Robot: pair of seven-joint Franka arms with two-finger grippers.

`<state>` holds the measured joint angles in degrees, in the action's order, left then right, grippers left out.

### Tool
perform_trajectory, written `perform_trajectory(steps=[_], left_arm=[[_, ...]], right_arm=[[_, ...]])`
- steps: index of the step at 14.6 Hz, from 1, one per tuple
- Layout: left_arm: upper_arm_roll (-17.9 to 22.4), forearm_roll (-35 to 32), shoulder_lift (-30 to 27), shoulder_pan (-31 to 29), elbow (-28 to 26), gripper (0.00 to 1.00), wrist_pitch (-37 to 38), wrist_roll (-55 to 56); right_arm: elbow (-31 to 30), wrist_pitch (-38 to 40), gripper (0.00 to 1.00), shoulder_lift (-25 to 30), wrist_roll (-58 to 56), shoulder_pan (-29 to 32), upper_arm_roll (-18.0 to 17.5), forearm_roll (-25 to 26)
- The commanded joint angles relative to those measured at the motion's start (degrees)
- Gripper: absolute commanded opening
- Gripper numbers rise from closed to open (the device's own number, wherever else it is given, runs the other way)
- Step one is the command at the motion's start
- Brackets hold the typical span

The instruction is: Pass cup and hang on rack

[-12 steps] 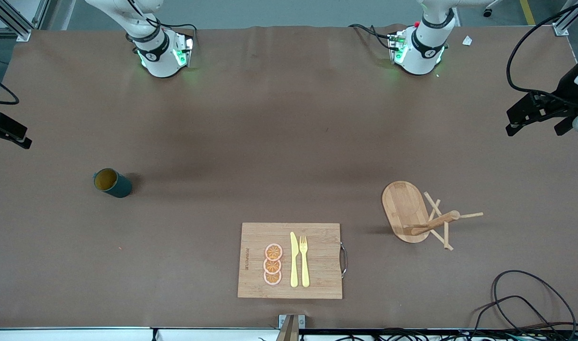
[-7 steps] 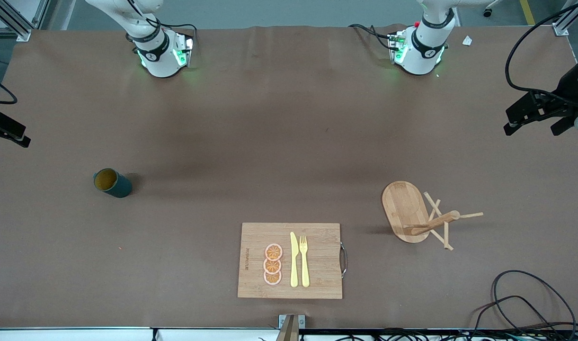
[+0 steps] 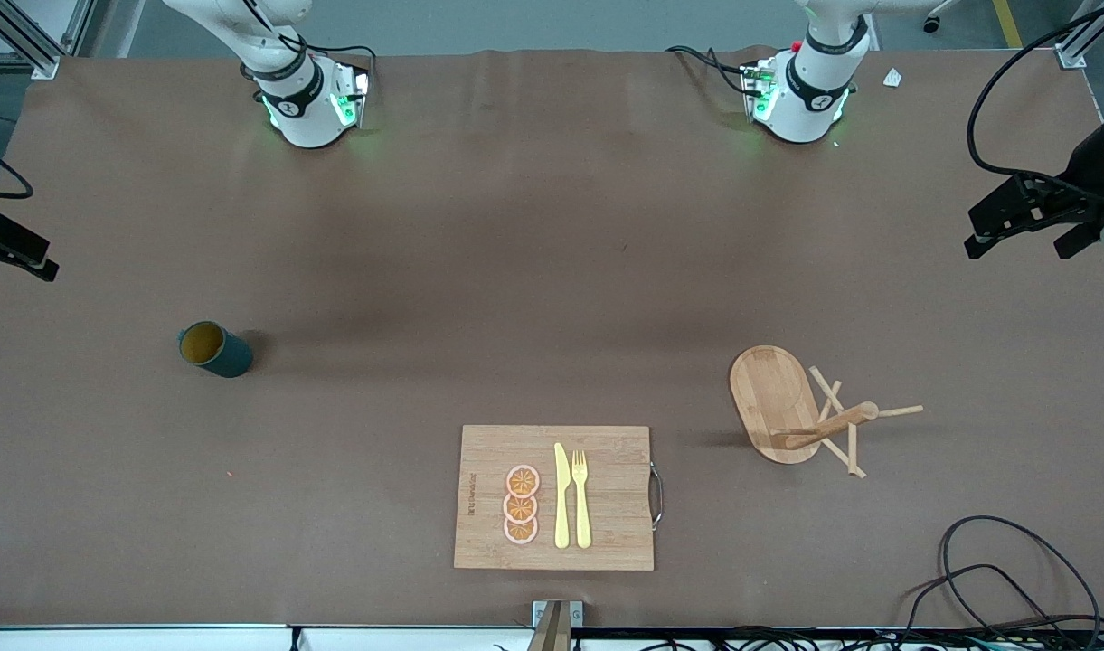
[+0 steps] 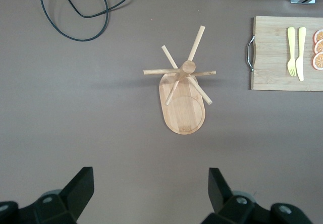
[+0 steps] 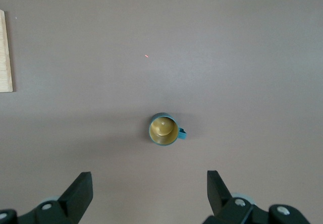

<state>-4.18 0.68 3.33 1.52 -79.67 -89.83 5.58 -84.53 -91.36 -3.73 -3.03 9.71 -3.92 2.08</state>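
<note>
While both arms hang high at the table's two ends, nothing is held. The right gripper (image 3: 14, 249) hovers over the table edge at the right arm's end, jaws spread wide and empty; the cup shows ahead of its fingers (image 5: 78, 191) in the right wrist view. The cup (image 3: 214, 350) stands upright on the table toward that end, mouth up, handle on its side (image 5: 164, 129). A cutting board (image 3: 606, 533) lies near the front camera, carrying three orange slices (image 3: 521, 504), a knife (image 3: 561, 495) and a fork (image 3: 580, 498). The rack (image 3: 778, 398) stands toward the left arm's end, pegs bare. The left gripper (image 3: 1026, 217) hovers over that end, jaws wide, empty.
</note>
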Motion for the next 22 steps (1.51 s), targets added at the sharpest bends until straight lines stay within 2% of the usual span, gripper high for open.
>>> perform_trajectory(steps=[1,7,9,16,22], left_arm=[[0.32,0.99,-0.6,-0.12,0.04,1.0,0.18,-0.66],[0.32,0.9,-0.6,-0.03,0.04,1.0,0.18,-0.66],[0.32,0.82,-0.6,-0.12,0.04,1.0,0.27,-0.66],[0.32,0.9,-0.6,-0.12,0.04,1.0,0.27,-0.75],[0.32,0.9,-0.6,-0.12,0.04,1.0,0.27,-0.75]], right_arm=[[0.34,0.49,1.0,-0.23,-0.31,0.57,-0.48,0.2],[-1.5,0.57,1.0,-2.77,-0.83,2.24,-0.48,0.11],[-6.05,-0.47,1.0,-2.78,-0.92,2.59,-0.48,0.03],[-21.61,-16.54,1.0,-2.69,-0.48,3.47,-0.48,-1.55],[-29.44,-25.61,1.0,-2.34,-0.13,3.38,-0.39,-3.22]])
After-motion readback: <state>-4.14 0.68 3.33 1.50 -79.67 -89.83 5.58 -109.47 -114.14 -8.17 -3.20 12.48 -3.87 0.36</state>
